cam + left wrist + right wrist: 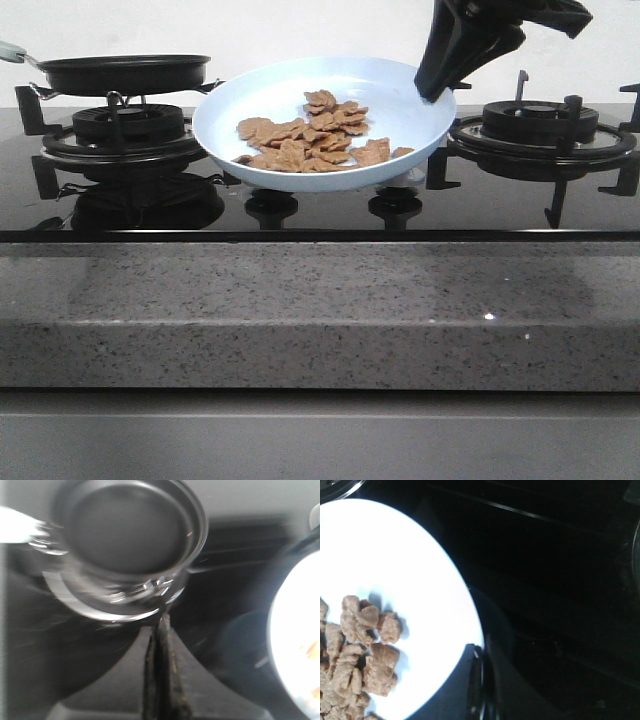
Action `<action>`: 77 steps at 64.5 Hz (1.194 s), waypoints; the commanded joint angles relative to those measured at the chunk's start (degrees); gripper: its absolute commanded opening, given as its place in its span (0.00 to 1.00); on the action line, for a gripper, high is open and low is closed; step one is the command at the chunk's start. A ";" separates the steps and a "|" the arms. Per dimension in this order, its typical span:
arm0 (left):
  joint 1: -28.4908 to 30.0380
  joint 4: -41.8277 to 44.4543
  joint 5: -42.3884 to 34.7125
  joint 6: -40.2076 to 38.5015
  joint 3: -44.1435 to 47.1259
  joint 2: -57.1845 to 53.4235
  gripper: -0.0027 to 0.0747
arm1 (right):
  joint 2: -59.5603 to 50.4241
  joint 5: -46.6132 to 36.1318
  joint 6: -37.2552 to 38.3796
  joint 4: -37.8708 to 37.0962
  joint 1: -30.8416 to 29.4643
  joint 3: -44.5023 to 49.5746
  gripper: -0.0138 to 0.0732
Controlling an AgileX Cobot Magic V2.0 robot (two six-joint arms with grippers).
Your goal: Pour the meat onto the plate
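Note:
The pale blue plate is tilted toward the front, lifted between the two burners. The meat, a heap of light-brown chips, lies on its lower half. My right gripper comes down from the top right and is shut on the plate's right rim. In the right wrist view its fingers clamp the plate's edge, with the meat beside them. My left gripper is shut and holds nothing, its tips near the rim of the black frying pan. It is out of the front view.
The black frying pan sits empty on the left burner, its pale handle pointing left. The right burner is bare. The black glass hob ends at a grey speckled counter edge. The left wrist view is blurred.

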 commanded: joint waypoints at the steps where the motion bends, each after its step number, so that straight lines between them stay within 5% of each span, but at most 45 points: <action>1: -2.99 6.10 -7.47 -4.92 3.33 -5.88 0.01 | -2.89 -3.03 -0.32 1.33 0.06 -1.35 0.08; 14: -7.15 13.26 -20.93 -11.26 17.03 -17.58 0.01 | -2.89 -3.03 -0.32 1.33 0.06 -1.35 0.08; 32: -7.04 15.13 -26.97 -11.25 29.36 -31.38 0.01 | -2.89 -3.03 -0.32 1.33 0.06 -1.35 0.08; 56: -7.04 15.13 -29.97 -11.25 30.73 -35.57 0.01 | -2.45 -2.03 -0.01 4.10 -0.96 -3.31 0.08; 77: -7.04 15.13 -29.97 -11.25 30.73 -35.57 0.01 | 8.69 4.40 1.23 6.64 -6.37 -22.05 0.08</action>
